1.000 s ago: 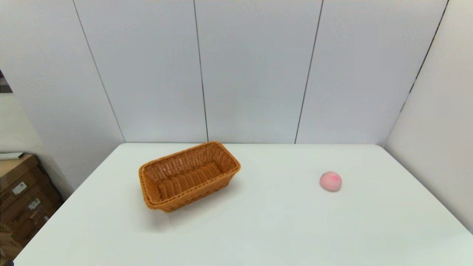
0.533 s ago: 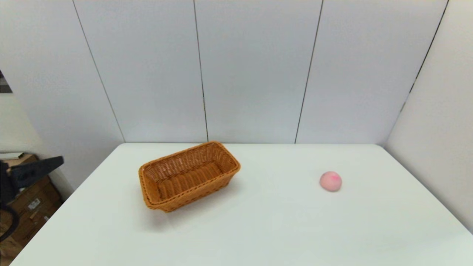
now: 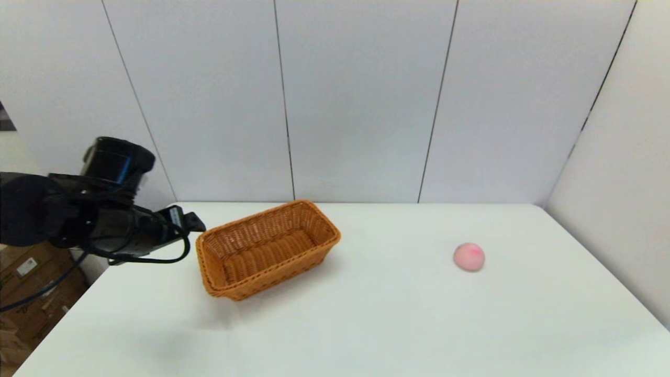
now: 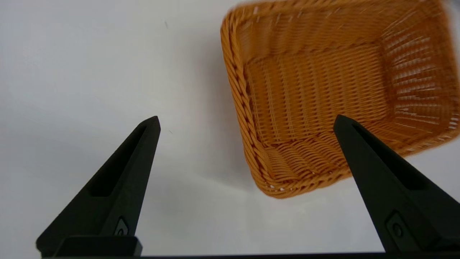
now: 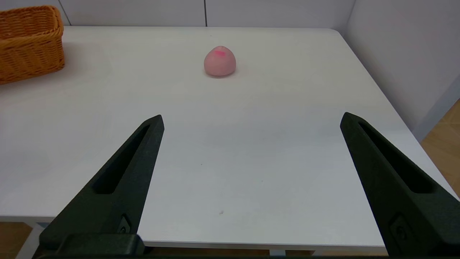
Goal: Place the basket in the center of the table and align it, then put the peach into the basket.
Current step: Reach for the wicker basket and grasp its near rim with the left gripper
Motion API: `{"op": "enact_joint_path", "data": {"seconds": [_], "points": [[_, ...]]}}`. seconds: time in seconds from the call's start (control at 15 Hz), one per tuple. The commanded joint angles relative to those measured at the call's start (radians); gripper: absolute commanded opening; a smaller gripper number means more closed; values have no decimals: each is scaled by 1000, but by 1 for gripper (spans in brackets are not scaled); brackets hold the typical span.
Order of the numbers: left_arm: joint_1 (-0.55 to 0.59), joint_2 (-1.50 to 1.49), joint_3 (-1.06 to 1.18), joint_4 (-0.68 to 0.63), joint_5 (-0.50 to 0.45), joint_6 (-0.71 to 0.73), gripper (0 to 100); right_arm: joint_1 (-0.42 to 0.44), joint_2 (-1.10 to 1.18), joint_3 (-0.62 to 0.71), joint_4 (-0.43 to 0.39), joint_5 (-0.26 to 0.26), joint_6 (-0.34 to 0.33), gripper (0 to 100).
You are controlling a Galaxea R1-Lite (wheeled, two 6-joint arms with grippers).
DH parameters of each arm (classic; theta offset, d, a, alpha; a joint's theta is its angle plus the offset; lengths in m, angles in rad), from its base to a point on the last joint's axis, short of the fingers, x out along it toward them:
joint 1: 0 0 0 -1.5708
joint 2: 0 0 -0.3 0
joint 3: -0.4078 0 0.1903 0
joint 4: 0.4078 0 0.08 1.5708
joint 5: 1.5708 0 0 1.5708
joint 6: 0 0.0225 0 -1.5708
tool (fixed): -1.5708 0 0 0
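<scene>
Task is only beginning: nothing is placed yet.

Right pincer (image 5: 251,122) is waiting wide open at the near desk (image 3: 366,324) edge; left pincer (image 4: 246,122), wide, is hovering beside the skewed, left-of-center basket (image 3: 267,248); the peach (image 3: 468,256) is lying well apart.

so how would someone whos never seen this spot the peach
Start at the white table and look to its right half, well away from the wicker basket on the left. The peach sits alone there: a small pale-pink ball with a red blush on top.

Blurred basket (image 4: 323,90), apparently empty, spread end effector (image 4: 246,122) above
</scene>
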Motion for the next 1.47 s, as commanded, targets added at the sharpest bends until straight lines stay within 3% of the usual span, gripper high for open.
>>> {"op": "enact_joint_path", "data": {"seconds": [0.07,0.6,0.67,1.07,1.33,1.47], "points": [[-32,293,-126,92,3,-138,100,0,0,-1,1,1,0,100],[10,472,-224,144,-72,-166,100,0,0,-1,1,1,0,100],[21,489,-237,164,-94,-166,0,0,0,-1,1,-1,0,100],[42,484,-255,175,-158,-166,0,0,1,-1,1,1,-2,100],[45,469,-266,185,-250,-168,0,0,1,-1,1,1,-2,100],[54,448,-264,193,-342,-177,0,0,1,-1,1,1,-2,100]]}}
